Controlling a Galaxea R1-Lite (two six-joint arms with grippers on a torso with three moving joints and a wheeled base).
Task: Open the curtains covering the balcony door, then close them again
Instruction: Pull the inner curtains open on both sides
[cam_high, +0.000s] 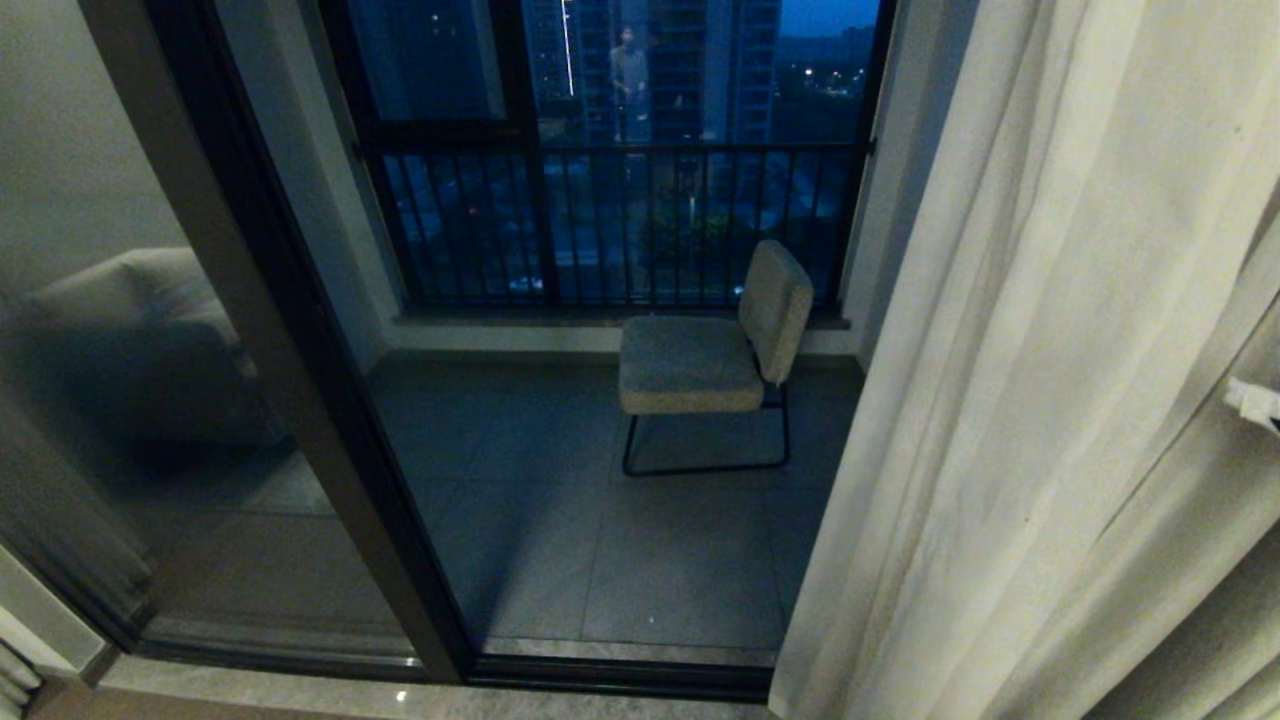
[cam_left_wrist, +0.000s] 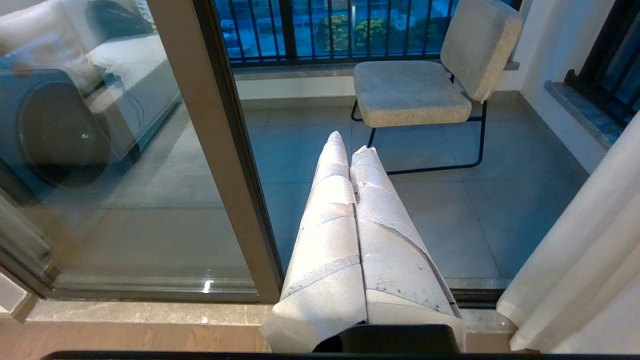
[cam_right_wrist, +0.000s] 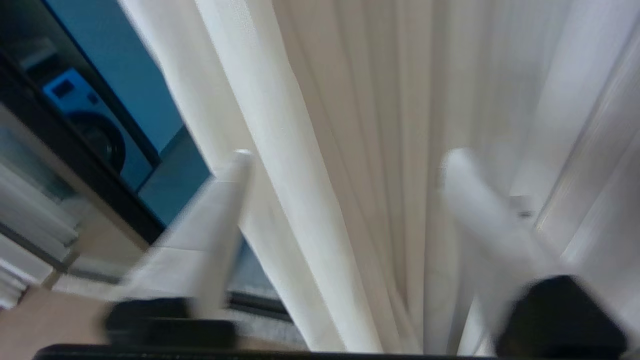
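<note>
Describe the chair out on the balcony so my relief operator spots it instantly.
Look through the dark-framed balcony door to the tiled balcony. The chair stands before the black railing, near the cream curtain's edge. It alone has grey padding on a thin black frame.

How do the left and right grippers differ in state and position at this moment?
The left gripper has its white taped fingers pressed together, while the right gripper has its fingers spread wide apart. The left gripper holds nothing, pointing at the dark-framed glass balcony door; the right gripper straddles a fold of the cream pleated curtain. Both have white-wrapped fingers.
</note>
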